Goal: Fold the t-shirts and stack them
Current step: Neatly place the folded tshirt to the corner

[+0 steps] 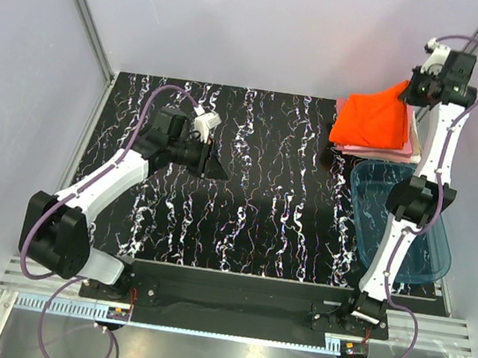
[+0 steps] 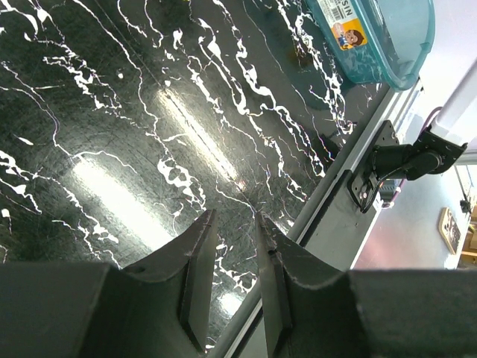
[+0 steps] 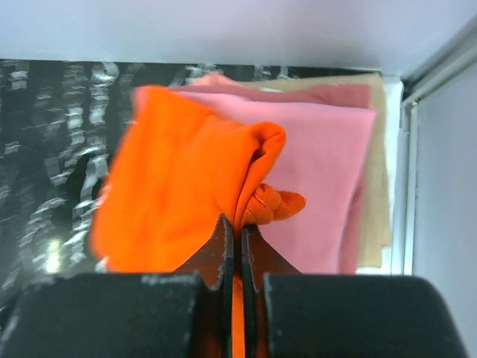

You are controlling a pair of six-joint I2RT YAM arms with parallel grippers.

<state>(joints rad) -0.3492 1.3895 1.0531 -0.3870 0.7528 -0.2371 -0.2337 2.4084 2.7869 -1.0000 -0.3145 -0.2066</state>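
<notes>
- 1 orange-red t-shirt: soft, loosely folded cloth, lying on top of the stack at the table's far right corner.
- 2 pink t-shirts: flat folded squares under the orange-red one; 1 tan layer lies beneath them.
- Right gripper: jaws pinched together on a bunched fold of the orange-red t-shirt.
- Left gripper: jaws narrowly parted, holding nothing, over the table's left half.
- 1 translucent teal tub: rigid plastic, rounded corners, at the right edge.
</notes>
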